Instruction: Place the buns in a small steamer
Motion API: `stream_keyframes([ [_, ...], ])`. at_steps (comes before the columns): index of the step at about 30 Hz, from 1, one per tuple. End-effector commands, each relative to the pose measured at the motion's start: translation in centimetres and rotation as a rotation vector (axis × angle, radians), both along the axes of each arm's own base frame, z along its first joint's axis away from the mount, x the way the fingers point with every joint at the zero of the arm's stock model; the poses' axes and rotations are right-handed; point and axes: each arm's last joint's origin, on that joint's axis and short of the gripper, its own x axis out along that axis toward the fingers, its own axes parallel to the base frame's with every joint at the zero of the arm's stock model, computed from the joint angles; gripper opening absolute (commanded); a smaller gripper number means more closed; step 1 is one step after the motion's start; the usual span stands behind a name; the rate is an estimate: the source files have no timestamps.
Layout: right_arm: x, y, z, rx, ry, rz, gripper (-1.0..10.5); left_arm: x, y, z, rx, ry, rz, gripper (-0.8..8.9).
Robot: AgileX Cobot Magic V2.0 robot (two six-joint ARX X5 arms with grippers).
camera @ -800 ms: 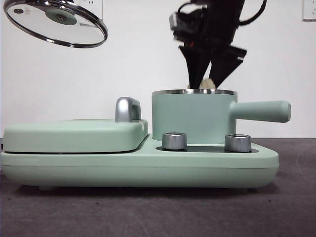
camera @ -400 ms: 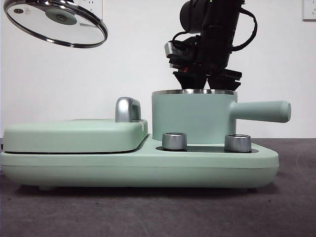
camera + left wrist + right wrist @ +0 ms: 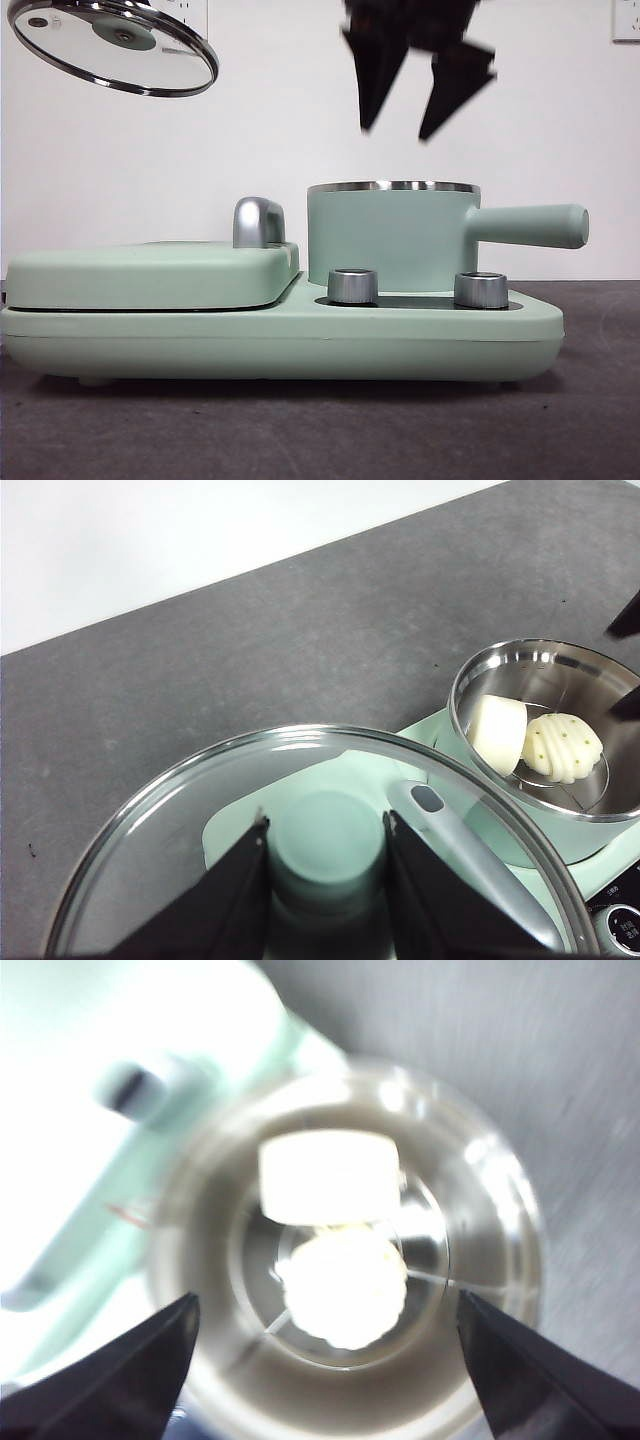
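Your right gripper [image 3: 410,125] shows two matte black jaws, each a flat wedge tapering to a sharp point, its edges smeared by blur. Your left gripper [image 3: 325,830] has the same plain black wedge jaws with straight edges. You can see no cables, screws or markings on either.

Steamer [image 3: 392,238] mouth uncovered; lid [image 3: 112,47] held aside; right fingers [image 3: 385,75] directly above
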Motion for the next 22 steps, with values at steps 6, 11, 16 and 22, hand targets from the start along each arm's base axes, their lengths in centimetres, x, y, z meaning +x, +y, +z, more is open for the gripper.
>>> stream_keyframes([
  [6,-8.0,-2.5,-0.5,0.185,-0.283,0.059,4.1,0.0,-0.1,0.9,-0.011,-0.047,-0.011,0.1],
  [11,-12.3,-5.2,-3.4,0.237,-0.303,0.026,4.1,0.0,-0.1,0.8,-0.011,-0.046,-0.01,0.1],
  [16,-15.7,-7.7,-5.7,0.23,-0.312,0.005,4.1,0.0,-0.1,0.8,-0.012,-0.042,-0.013,0.1],
  [22,-19.1,-10.2,-7.5,0.21,-0.34,-0.04,4.1,0.1,-0.5,0.6,-0.014,-0.031,-0.038,0.1],
])
